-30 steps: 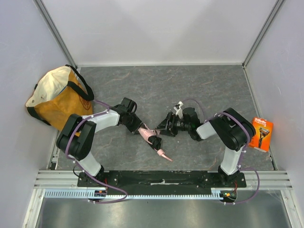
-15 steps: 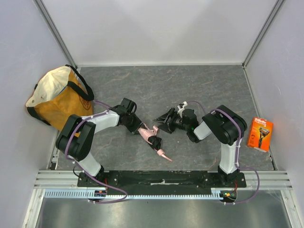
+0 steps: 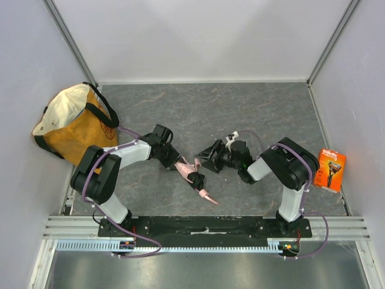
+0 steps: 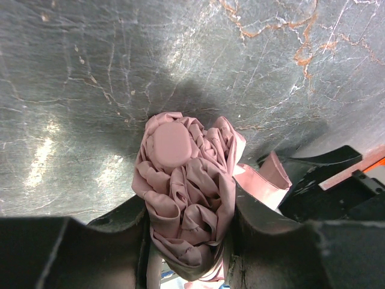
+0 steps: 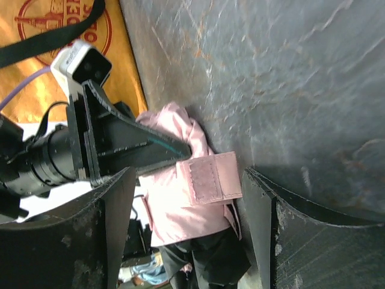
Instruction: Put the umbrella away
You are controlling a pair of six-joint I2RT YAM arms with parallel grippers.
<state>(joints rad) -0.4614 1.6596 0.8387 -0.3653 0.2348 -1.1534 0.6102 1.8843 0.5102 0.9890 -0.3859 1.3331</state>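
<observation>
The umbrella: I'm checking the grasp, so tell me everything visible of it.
The umbrella is folded: crumpled pale pink fabric, black fabric before a pink handle end, a thin strap with a fastening tab. It rests on the table, pinched between the fingers of the left gripper. The open right gripper hovers beside it, not touching.

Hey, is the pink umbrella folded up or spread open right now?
Folded. The umbrella is a tight bundle of gathered pink fabric, narrow enough to sit gripped inside the left claw.
</observation>
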